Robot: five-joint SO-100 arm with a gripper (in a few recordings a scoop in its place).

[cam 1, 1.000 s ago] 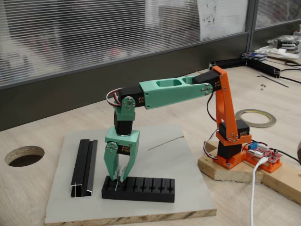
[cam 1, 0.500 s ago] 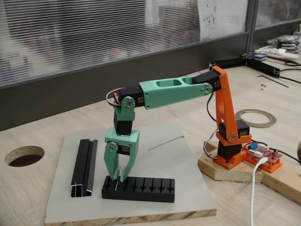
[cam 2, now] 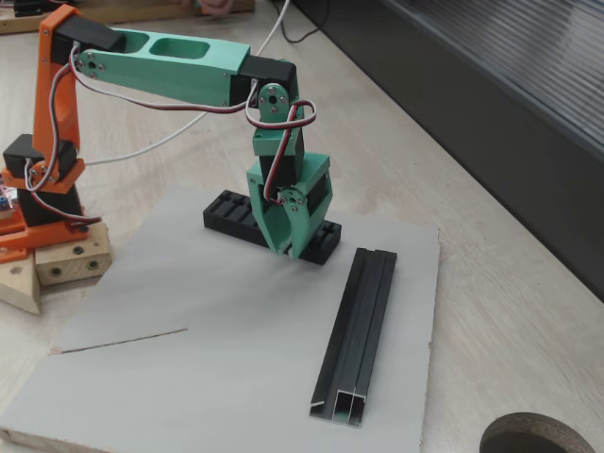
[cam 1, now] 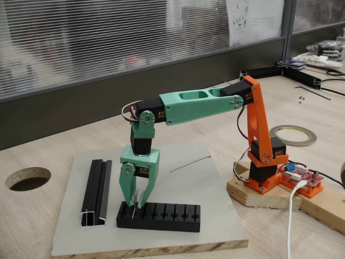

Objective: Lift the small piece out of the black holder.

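Observation:
The black holder [cam 1: 167, 216] lies near the front edge of a grey board, its row of slots facing up; in the other fixed view the black holder [cam 2: 226, 212] lies partly behind the green wrist. My gripper [cam 1: 135, 205] points straight down over the holder's left end, fingertips drawn close together. A thin pale sliver, the small piece [cam 1: 134, 210], stands between the tips at the second slot from the left. From the other side my gripper [cam 2: 289, 251] tapers to a closed point at the holder's end, and the piece is hidden there.
A long black grooved rail [cam 1: 96, 191] lies left of the holder on the grey board [cam 1: 188, 189]. A thin cut runs in from the board's edge behind. The arm's orange base [cam 1: 264, 172] stands on a wooden block at right. A round hole [cam 1: 28, 178] opens in the table at left.

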